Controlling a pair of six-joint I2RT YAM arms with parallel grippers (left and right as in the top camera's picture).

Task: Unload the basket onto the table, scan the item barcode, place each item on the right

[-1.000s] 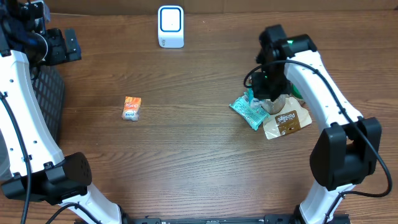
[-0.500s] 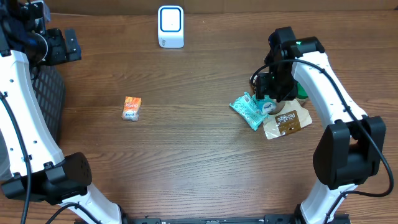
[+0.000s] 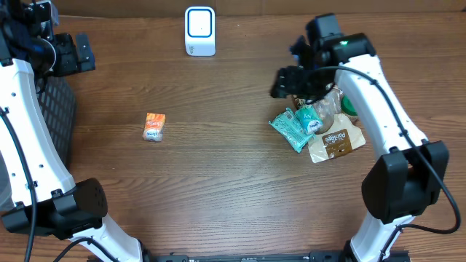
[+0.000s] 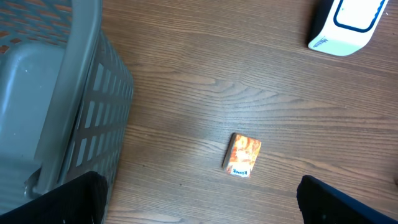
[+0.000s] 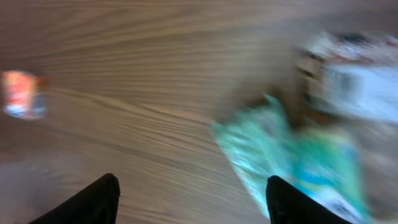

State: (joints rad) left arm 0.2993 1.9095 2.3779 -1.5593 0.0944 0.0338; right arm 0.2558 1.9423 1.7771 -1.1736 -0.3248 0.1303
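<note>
A small orange packet (image 3: 154, 126) lies alone on the wooden table, left of centre; it also shows in the left wrist view (image 4: 242, 155) and, blurred, at the left of the right wrist view (image 5: 23, 93). The white and blue scanner (image 3: 199, 30) stands at the far edge (image 4: 345, 25). At the right lies a pile: a teal packet (image 3: 293, 129) (image 5: 292, 162), a brown packet (image 3: 335, 143) and a pale item (image 3: 321, 113). My right gripper (image 3: 286, 80) (image 5: 196, 205) hovers open and empty just beyond the pile's left side. My left gripper (image 3: 79, 52) (image 4: 205, 208) hangs open at the far left.
A grey mesh basket (image 3: 58, 116) (image 4: 56, 93) stands at the table's left edge, under my left arm. A green object (image 3: 351, 109) peeks out behind the pile, beneath my right arm.
My right gripper went from shut over the pile to open, then lifted away toward the far left. A small teal packet now lies on the pile. The left arm stayed still.
</note>
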